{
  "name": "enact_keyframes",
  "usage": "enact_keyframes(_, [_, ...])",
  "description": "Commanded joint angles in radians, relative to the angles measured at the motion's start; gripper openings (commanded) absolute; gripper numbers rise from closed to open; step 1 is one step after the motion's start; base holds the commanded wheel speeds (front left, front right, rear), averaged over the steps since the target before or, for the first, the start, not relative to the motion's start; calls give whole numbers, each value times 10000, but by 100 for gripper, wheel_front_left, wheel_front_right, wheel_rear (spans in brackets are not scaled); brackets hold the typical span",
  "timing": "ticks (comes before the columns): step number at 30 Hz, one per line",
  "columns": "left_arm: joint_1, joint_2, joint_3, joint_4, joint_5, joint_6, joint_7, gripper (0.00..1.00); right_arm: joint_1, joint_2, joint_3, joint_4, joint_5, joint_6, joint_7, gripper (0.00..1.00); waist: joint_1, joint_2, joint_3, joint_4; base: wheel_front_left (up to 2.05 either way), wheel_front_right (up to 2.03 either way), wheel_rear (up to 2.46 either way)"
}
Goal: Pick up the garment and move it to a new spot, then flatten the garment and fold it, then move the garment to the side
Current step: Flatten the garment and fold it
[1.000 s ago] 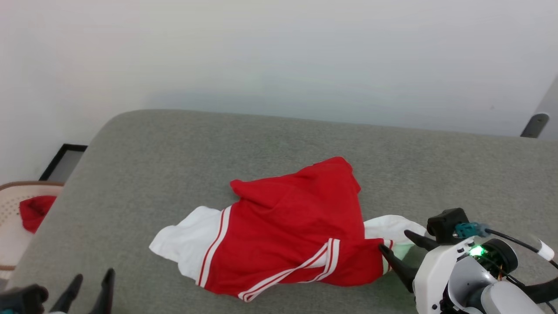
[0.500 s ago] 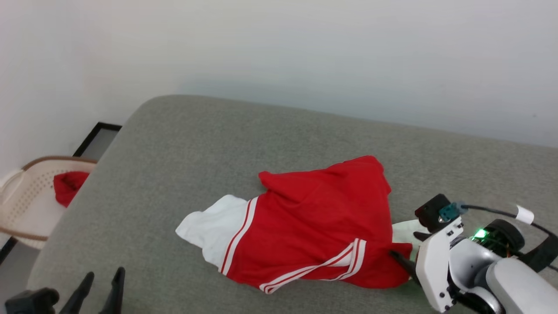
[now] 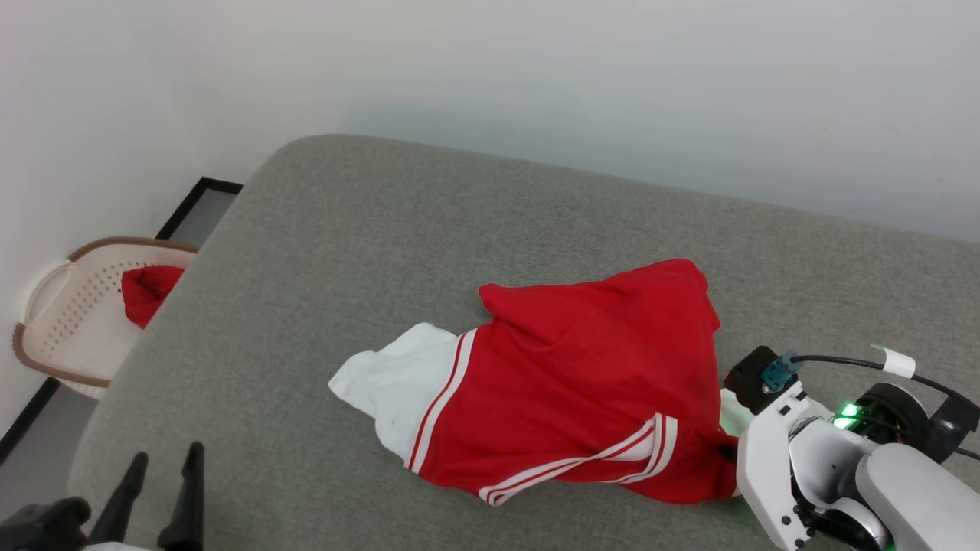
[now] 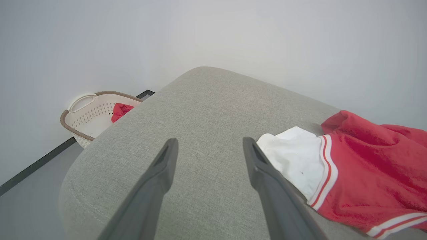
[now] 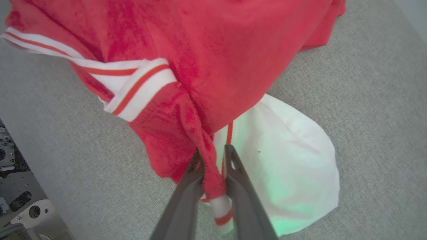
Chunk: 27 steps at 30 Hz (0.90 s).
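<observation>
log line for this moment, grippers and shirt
stage: pick up | right gripper: shut on fold of large bright red jersey shirt with white sleeve ends | left gripper: open, over grey fabric surface

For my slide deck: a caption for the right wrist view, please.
Right gripper pinches a fold of the red garment on the grey cushion.

Left tool (image 4: 210,141) wide, right tool (image 5: 213,150) tight.

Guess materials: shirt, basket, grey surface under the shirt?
Shirt: soft matte knit, likely jersey; it drapes and bunches in folds.
Basket: probably moulded cream plastic; even perforations, brown rim trim.
Surface: grey woven upholstery with flecked weave; rounded edges suggest padding.
</observation>
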Motion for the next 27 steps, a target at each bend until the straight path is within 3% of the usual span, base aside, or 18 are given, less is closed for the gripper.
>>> enact_keyframes(1, [50,-106,150,1,145,-55,-59,100,-146,-31,73,34,130,-6,-98,0,0,-1,-1,-12,0,0,0])
enact_keyframes(19, [639,-1048,1604,-26,1070,-666,-85,100,344,-606,184,-550,464,-6,-477,2,0,-1,-183,-287,0,0,0])
enact_keyframes(20, [663,-1070,1643,-13,1083,-666,-84,100,474,-590,111,-577,483,-6,-469,9,0,-1,-188,-312,0,0,0])
enact_keyframes(23, [739,-1147,1761,31,1133,-746,-84,100,926,-434,-77,-649,480,-6,-412,11,0,-1,-199,-412,0,0,0])
enact_keyframes(26, [792,-1201,1854,84,1132,-821,-84,100,1303,-277,-235,-704,449,-6,-358,38,0,-1,-213,-511,0,0,0])
enact_keyframes(27, [798,-1214,1875,99,1136,-849,-85,100,1427,-208,-271,-711,468,-5,-340,53,0,-1,-220,-541,0,0,0])
